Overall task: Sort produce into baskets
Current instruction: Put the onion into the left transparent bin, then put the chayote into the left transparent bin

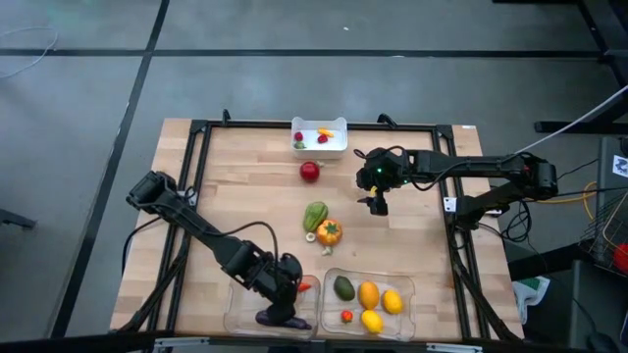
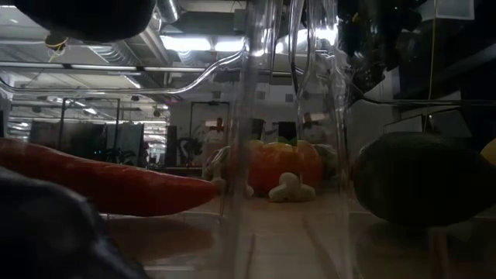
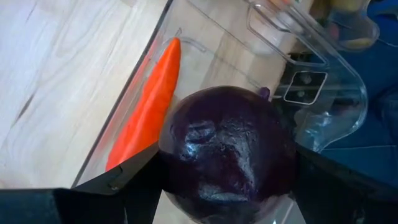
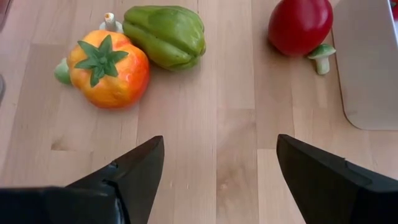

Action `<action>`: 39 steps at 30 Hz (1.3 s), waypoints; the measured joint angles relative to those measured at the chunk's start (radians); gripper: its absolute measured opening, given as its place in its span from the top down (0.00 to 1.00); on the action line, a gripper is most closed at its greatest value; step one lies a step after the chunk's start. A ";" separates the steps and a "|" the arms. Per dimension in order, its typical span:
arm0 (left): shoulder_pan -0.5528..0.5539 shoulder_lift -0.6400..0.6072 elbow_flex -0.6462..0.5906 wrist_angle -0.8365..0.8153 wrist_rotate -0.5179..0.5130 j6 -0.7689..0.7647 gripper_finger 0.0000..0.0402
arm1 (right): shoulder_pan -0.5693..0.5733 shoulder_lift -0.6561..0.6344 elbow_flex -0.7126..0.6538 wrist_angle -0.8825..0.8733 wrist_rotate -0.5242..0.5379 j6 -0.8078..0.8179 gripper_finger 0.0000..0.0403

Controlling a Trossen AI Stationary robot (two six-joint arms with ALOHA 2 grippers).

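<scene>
My left gripper [image 1: 285,297] is above the left clear tray [image 1: 240,319]. A purple eggplant [image 3: 230,149] is held between its fingers above the tray floor [image 1: 275,317]. An orange carrot [image 3: 149,106] lies in the same tray along its wall [image 1: 304,287]. My right gripper [image 4: 219,155] is open and empty above the bare table [image 1: 378,203]. Ahead of it on the table are an orange pepper [image 4: 109,68], a green pepper [image 4: 165,34] and a red apple [image 4: 300,25]. The right clear tray [image 1: 407,319] holds lemons, an orange fruit and a dark green one. My left gripper's fingers [image 3: 134,174] stand wide apart at the eggplant's two sides [image 3: 177,155], coming from above and slanting toward the table's near edge. They hold it. The eggplant is held up off the tray floor.
A white bin [image 1: 319,147] with tiny red and orange pieces stands at the table's far edge, behind the apple [image 1: 309,172]. A small mushroom piece [image 4: 321,56] lies by the apple. The low view looks through the tray walls [image 2: 256,116]; people stand far back in the room.
</scene>
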 joint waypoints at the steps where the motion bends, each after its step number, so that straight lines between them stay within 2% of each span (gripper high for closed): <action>1: 0.000 0.000 0.000 -0.001 0.000 -0.003 0.27 | 0.000 0.000 0.000 0.000 0.000 0.000 0.24; 7: 0.004 0.000 0.000 -0.003 0.001 -0.110 0.25 | 0.000 0.000 0.000 0.000 0.000 0.000 0.24; 16: 0.002 0.000 0.000 0.005 0.001 -0.154 0.02 | 0.000 0.000 0.000 0.000 0.000 0.000 0.24; 25: 0.051 -0.029 0.000 0.011 -0.003 -0.171 0.03 | 0.000 0.000 0.000 0.000 0.000 0.000 0.24; 33: 0.164 -0.077 0.000 0.080 -0.003 -0.012 0.03 | 0.000 0.000 0.000 0.000 0.000 0.000 0.24; 39: 0.289 -0.082 0.000 0.095 -0.007 0.106 0.03 | 0.000 0.000 0.000 0.000 0.000 0.000 0.24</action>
